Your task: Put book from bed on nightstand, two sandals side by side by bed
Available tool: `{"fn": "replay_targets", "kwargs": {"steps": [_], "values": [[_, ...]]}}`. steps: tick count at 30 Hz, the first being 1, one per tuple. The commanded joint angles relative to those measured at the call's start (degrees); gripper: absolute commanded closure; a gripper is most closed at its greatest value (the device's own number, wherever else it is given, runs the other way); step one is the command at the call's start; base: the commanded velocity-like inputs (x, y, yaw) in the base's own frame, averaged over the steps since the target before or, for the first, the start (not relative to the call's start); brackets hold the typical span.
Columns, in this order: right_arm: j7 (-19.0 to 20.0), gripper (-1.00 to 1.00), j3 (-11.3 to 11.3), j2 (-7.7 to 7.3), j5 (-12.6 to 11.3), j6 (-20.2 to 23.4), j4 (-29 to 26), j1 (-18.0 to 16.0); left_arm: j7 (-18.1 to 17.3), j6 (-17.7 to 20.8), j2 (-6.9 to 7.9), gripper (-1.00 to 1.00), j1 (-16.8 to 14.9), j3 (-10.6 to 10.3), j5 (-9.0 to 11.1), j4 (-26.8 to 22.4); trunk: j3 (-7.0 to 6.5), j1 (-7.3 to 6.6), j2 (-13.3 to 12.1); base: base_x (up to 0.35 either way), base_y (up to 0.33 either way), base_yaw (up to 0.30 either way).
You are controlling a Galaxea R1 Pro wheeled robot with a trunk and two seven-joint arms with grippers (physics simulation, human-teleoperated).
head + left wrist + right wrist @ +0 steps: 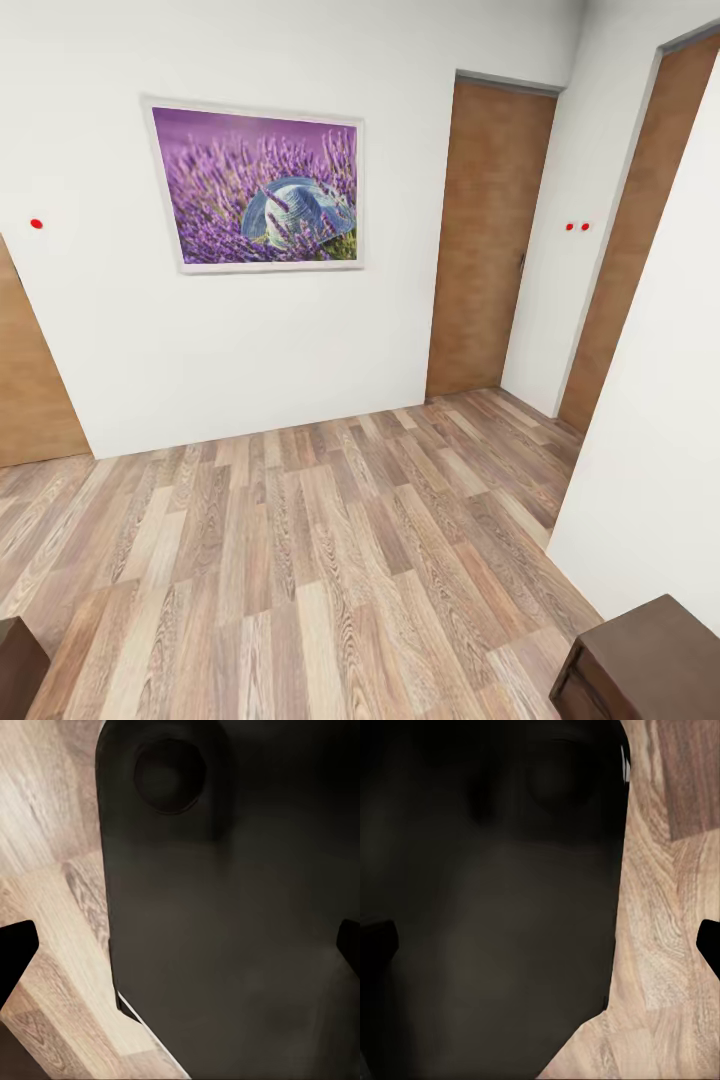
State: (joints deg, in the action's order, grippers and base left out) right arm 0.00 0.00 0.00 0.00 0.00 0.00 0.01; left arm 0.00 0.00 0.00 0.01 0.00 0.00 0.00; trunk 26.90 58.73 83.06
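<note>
Head view faces a white wall (250, 340) with a lavender picture (258, 185) and brown doors (490, 240), a dark cabinet corner (640, 665) low right, so no direction to book or sandals can be judged; both claws' openings cannot be told

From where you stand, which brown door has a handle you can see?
The middle door, straight ahead beside the lavender picture. A small dark handle sits on its right edge; the doors at far left and far right show none.
</note>
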Motion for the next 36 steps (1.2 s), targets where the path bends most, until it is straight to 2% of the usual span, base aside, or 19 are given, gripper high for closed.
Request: {"fn": "replay_targets", "kwargs": {"steps": [1, 3, 8, 14, 22, 36], "values": [[0.0, -1.00, 0.0, 0.00, 0.0, 0.0, 0.0, 0.0, 0.0, 0.0, 0.00, -1.00, 0.0, 0.0, 0.0, 0.0, 0.03, 0.00, 0.0, 0.000, 0.000, 0.000], [-0.5, -1.00, -0.3, -0.09, 0.1, 0.5, 0.3, -0.3, -0.4, 0.4, 0.00, -1.00, 0.0, 0.6, 0.3, -0.6, 0.03, 0.00, 0.0, 0.000, 0.000, 0.000], [-0.4, -1.00, -0.3, -0.09, 0.1, 0.5, 0.2, -0.3, -0.4, 0.4, -0.07, -1.00, 0.0, 0.5, 0.3, -0.7, 0.03, 0.00, 0.0, 0.000, 0.000, 0.000], [-0.4, -1.00, -0.3, -0.09, 0.1, 0.5, 0.1, -0.3, -0.4, 0.4, -0.87, -1.00, 0.0, 0.6, 0.3, -2.5, 0.03, 0.00, 0.0, 0.000, 0.000, 0.000], [-0.5, -1.00, -0.3, -0.09, 0.1, 0.4, -0.1, -0.3, -0.4, 0.2, -0.91, -1.00, 0.0, 0.7, 0.3, -3.2, 0.03, 0.00, 0.0, 0.000, 0.000, 0.000], [-1.0, -1.00, -0.5, -0.42, 0.2, -4.0, -4.3, -0.4, -0.3, -4.3, -0.54, -1.00, -0.1, 1.0, 0.5, -7.7, 0.03, 0.00, 0.0, 0.000, 0.000, 0.000]]}}
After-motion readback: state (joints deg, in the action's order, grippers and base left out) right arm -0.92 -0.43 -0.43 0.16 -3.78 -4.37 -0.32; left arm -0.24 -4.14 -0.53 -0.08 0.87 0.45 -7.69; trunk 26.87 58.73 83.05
